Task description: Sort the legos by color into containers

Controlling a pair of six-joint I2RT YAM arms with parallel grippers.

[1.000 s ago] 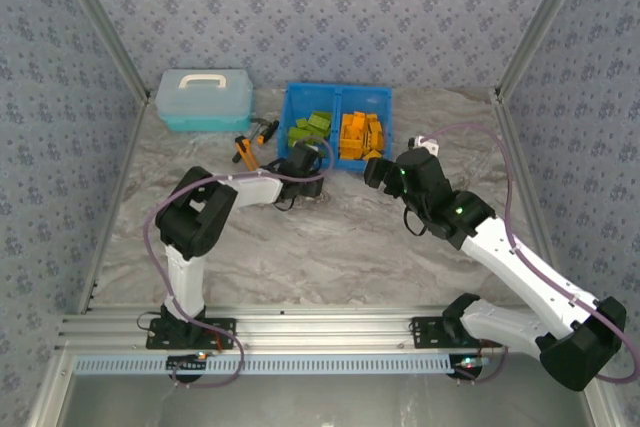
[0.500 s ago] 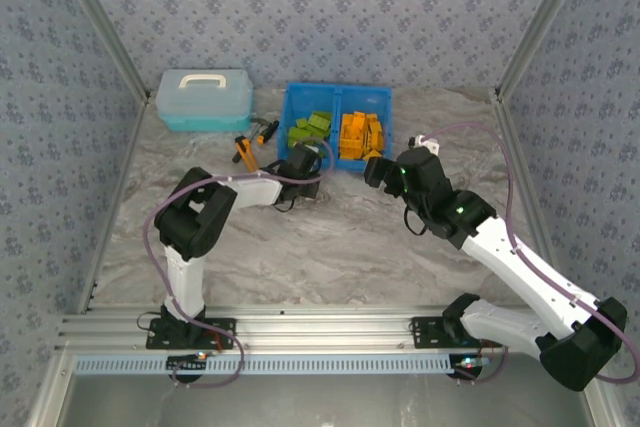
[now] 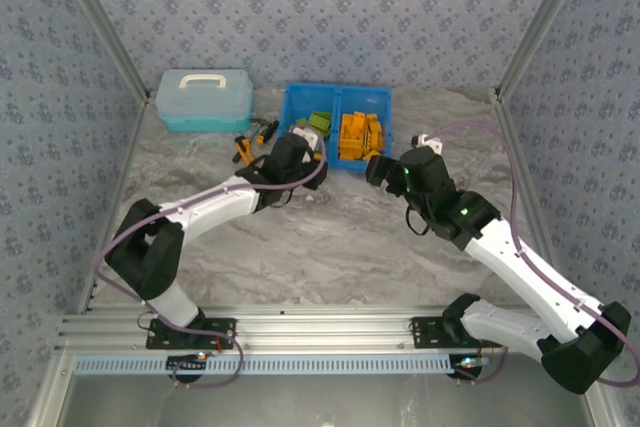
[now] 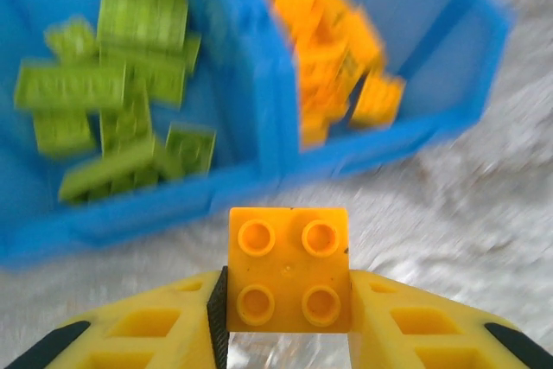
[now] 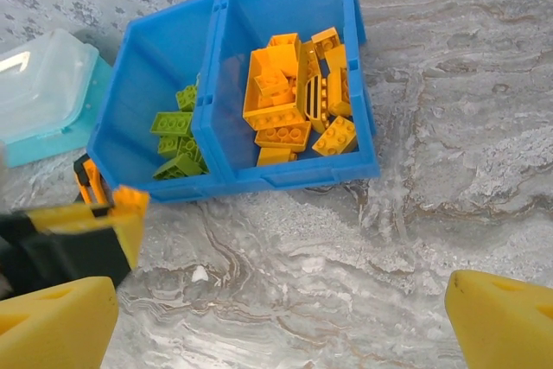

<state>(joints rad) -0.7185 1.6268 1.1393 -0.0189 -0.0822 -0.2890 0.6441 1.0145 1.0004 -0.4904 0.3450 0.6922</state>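
Marbled table [image 4: 449, 205], blue bin [image 5: 285, 174] ahead: left gripper [image 4: 289, 304] clamps one orange brick [image 4: 289, 270].
Probably light, rigid, slick plastic, so its flat sides pinch best; the right gripper [image 5: 276, 321] gapes empty.

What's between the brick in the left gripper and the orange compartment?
Bare marble table, then the bin's blue front wall, seen in the left wrist view.

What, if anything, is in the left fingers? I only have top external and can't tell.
Observer: Left wrist shows an orange four-stud lego clamped between the left fingers.
Operator: Over the bin?
Observer: No. The near wall of the blue bin lies beyond it, with bare table between.
Operator: Right side?
Observer: Right wrist shows the right fingers spread wide, nothing between them.
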